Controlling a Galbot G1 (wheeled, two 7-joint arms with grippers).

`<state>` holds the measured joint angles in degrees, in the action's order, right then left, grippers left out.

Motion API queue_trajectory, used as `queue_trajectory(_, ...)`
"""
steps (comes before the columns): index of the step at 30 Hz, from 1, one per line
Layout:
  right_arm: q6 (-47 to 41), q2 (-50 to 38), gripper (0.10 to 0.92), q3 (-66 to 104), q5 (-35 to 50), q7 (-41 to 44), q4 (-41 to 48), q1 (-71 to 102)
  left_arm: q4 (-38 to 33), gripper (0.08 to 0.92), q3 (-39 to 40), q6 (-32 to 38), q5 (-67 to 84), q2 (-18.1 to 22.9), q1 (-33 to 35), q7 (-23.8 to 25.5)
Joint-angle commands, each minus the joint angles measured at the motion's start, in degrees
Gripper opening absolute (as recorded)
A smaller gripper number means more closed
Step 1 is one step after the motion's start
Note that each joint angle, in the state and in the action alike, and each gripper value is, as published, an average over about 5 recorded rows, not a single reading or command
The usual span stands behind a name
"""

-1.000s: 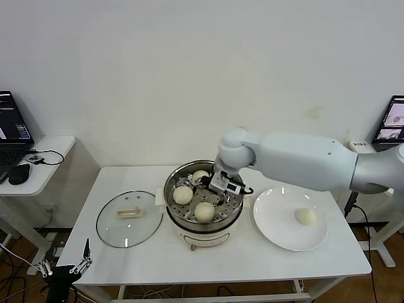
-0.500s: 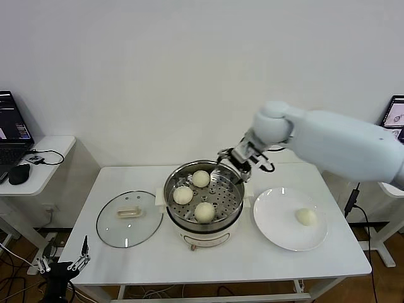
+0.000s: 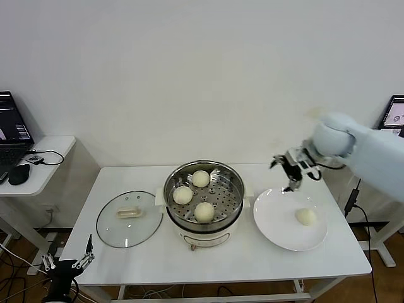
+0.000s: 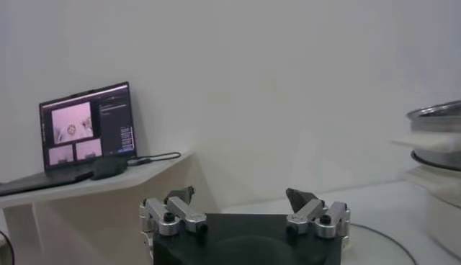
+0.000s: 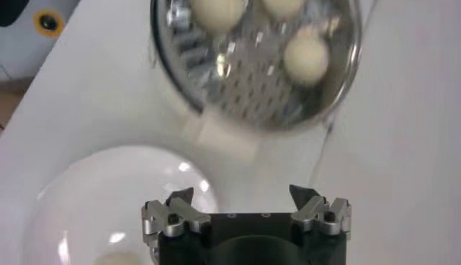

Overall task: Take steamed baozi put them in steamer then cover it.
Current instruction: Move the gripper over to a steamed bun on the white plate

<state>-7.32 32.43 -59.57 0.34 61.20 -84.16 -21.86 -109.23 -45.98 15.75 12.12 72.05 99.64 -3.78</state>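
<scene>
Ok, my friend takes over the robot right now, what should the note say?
Right pincer: open, empty, above the white plate's far edge.
Left pincer: open, parked low, off the table's front-left corner.
Done: three baozi sit in the steamer.
Left: the last baozi on the plate goes in, then the cover, lying left of the steamer, goes on.

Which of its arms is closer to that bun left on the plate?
Right. Its tool hovers high above the plate's far edge; the left tool hangs below the table's far corner.
</scene>
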Motion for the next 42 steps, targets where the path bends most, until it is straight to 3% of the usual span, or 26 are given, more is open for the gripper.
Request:
queue_trajectory(1,-1.3,-6.9,0.823,12.1,-9.2,-0.3,3.7,18.7,0.0,0.823,-0.2,-0.3,0.0,-0.1,-0.1,0.0)
queue_trajectory(13,-0.2,-3.6,0.823,19.9,-15.1,-1.7,9.0,29.4,0.5,0.823,-0.8,-0.4,-0.1,0.0,0.2,0.0)
queue_trajectory(42,1.8,7.4,0.811,24.9,-20.3,-4.3,21.0,32.3,0.7,0.823,-0.8,-0.5,0.0,0.5,0.1,0.0)
